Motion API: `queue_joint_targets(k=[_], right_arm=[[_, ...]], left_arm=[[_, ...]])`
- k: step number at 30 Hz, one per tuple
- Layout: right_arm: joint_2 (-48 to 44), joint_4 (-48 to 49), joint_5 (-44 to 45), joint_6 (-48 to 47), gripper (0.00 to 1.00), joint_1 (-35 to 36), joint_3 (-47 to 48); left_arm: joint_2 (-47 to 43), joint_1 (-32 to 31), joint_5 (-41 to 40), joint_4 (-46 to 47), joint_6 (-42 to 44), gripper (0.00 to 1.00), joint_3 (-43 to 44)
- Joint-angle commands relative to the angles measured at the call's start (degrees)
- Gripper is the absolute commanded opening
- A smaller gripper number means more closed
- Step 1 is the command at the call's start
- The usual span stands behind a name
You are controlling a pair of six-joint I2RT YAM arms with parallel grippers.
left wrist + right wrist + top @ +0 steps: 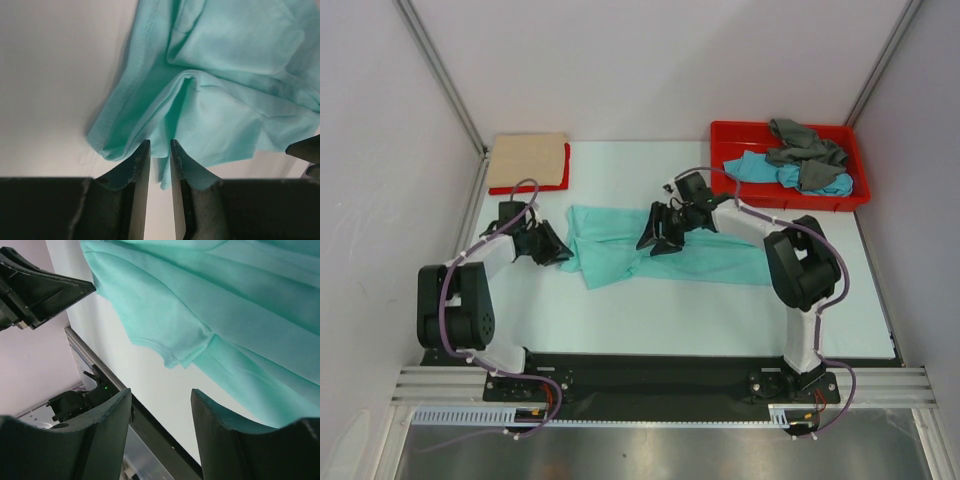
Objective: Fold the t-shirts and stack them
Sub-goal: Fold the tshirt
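Mint-green cloth t-shirt (670, 255) lies crumpled mid white table (720, 320), nearer the left edge. Left claw (160, 146) is narrow, jaws slightly apart, with the shirt's edge at its tips. Right claw (161, 395) is wide, holding nothing, above the shirt. Folded beige t-shirt (528, 158) sits at the far-left corner.

Red plastic tray (725, 138) far right on table (670, 310).

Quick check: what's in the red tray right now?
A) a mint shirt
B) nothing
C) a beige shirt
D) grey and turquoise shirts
D: a grey shirt and a turquoise shirt lie crumpled in the tray, while the mint shirt is out on the table.
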Motion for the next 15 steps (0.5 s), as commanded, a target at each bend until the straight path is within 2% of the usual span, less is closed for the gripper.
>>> queue_joint_targets(k=[1,8,15], right_arm=[[3.5,2.0,-0.3,5.3,0.57,2.1,1.9],[6.4,1.1,1.7,8.0,0.47,5.4,2.0],[7.7,3.7,1.9,9.8,0.44,5.8,2.3]], left_arm=[[2.4,0.3,1.5,3.6,0.1,0.27,-1.0],[2.6,0.3,0.7,3.4,1.1,0.26,-2.7],[3.2,0.3,0.1,2.1,2.9,0.25,-2.6]])
